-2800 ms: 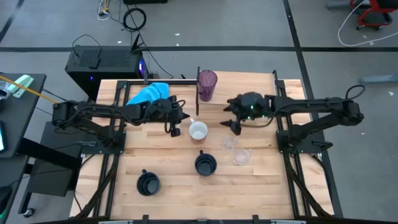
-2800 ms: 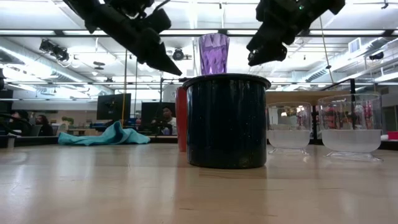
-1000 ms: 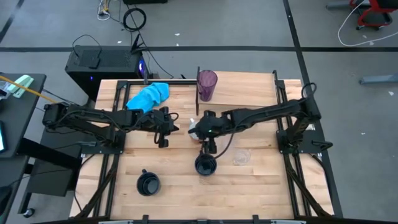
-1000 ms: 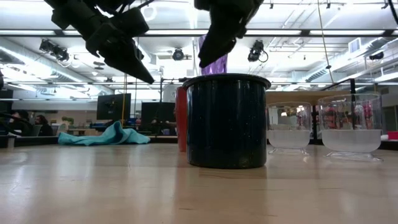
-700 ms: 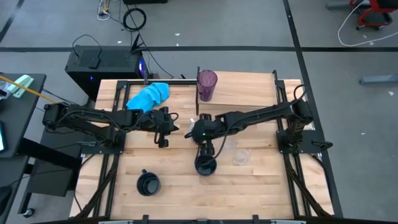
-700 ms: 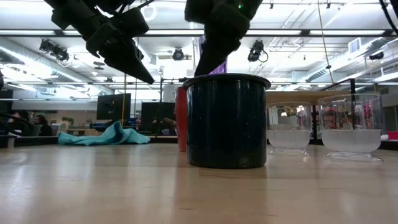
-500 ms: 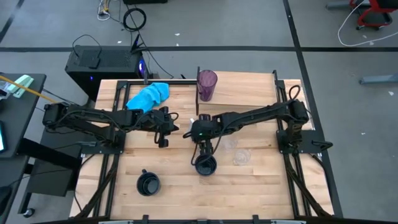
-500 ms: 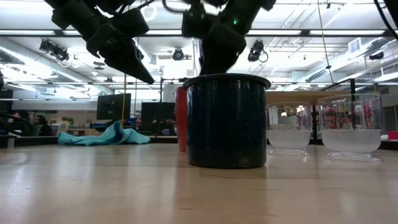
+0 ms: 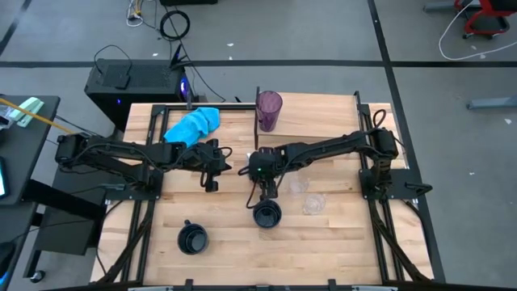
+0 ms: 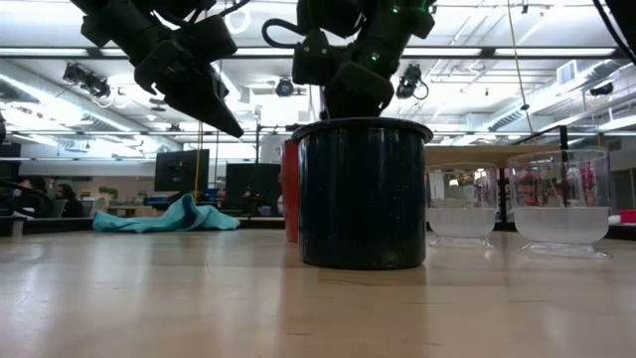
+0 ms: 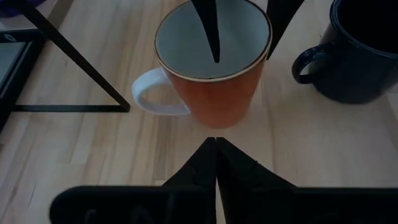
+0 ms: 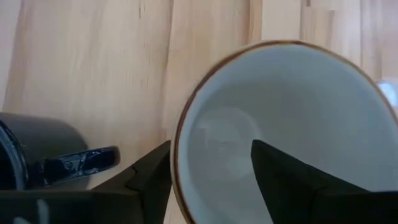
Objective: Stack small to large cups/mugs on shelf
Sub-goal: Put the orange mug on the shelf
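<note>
The orange mug point(image 11: 214, 74), white inside, stands upright on its base on the table. My right gripper point(image 12: 211, 146) hangs over it, open, with one finger point(image 11: 212, 34) inside the mug and the other point(image 11: 281, 15) outside its wall. In the high view the right gripper point(image 9: 258, 170) hides the mug. My left gripper point(image 11: 216, 142) is shut and hovers just left of the mug, touching nothing. The purple tumbler point(image 9: 268, 109) stands on the shelf point(image 9: 319, 113). One black mug point(image 9: 266, 215) sits near the orange mug, another point(image 9: 192, 238) at the near left. My right gripper comes from above, slanting down, with the orange mug's wall point(image 12: 177, 162) between its fingers. A gap shows between the inner finger point(image 12: 280, 180) and the wall. Whether the outer finger point(image 12: 152, 174) touches the rim, I cannot tell.
Two clear cups point(image 9: 297, 186) point(image 9: 313, 204) stand right of the black mug. A blue cloth point(image 9: 194, 121) lies at the far left. The shelf's thin dark upright edge point(image 9: 257, 117) rises just beyond the orange mug.
My right gripper has come down and a little toward the table's left, over the orange mug, so that one finger now reaches inside it. The mug has stayed where it was.
</note>
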